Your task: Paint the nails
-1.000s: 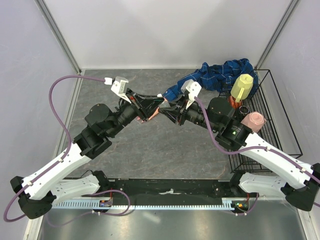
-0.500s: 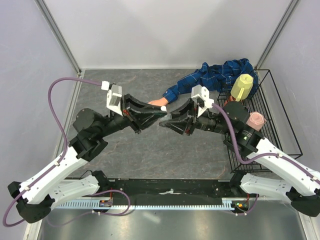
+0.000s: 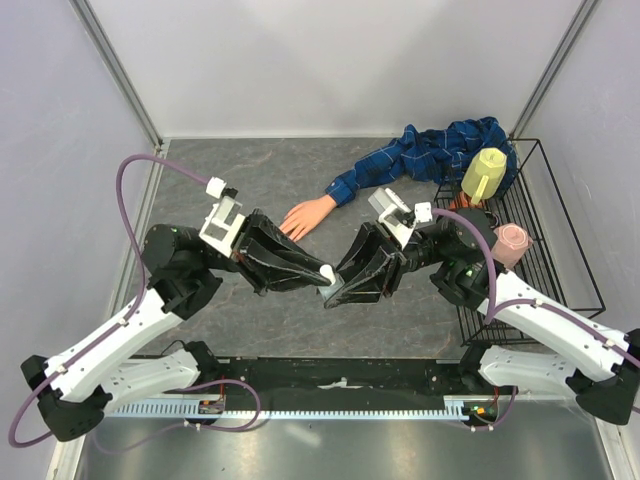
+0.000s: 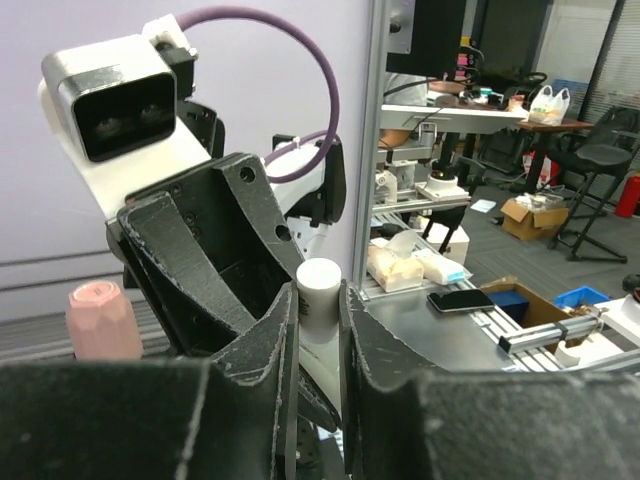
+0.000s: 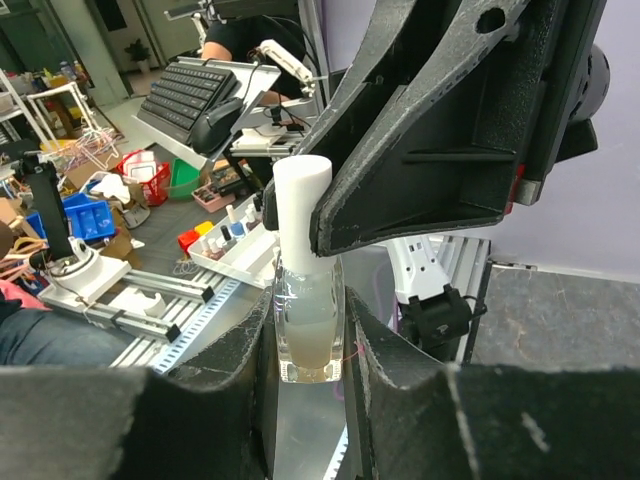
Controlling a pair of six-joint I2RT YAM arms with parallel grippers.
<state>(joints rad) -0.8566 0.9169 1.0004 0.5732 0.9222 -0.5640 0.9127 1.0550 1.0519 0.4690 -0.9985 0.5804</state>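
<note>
The peach mannequin hand (image 3: 305,214) lies palm down on the grey table, sticking out of a blue plaid sleeve (image 3: 420,160). Its nails (image 3: 287,229) are too small to make out. My two grippers meet nearer the arms' bases, apart from the hand. My left gripper (image 3: 324,273) is shut on the white cap (image 4: 318,292) of a tiny clear bottle. My right gripper (image 3: 337,291) is shut on the bottle's glass body (image 5: 308,325). In the right wrist view the cap (image 5: 299,212) stands up from my right gripper (image 5: 308,318), with the left fingers on it. The cap sits between the fingers of my left gripper (image 4: 318,298).
A black wire basket (image 3: 565,255) stands at the table's right edge, holding a yellow mug (image 3: 484,172) and a pink cup (image 3: 511,240). The bunched sleeve lies against the basket's far corner. Grey walls close the left, back and right.
Both grippers have pulled back from above the mannequin hand toward the near middle of the table, still joined at the bottle. The hand now shows uncovered.
</note>
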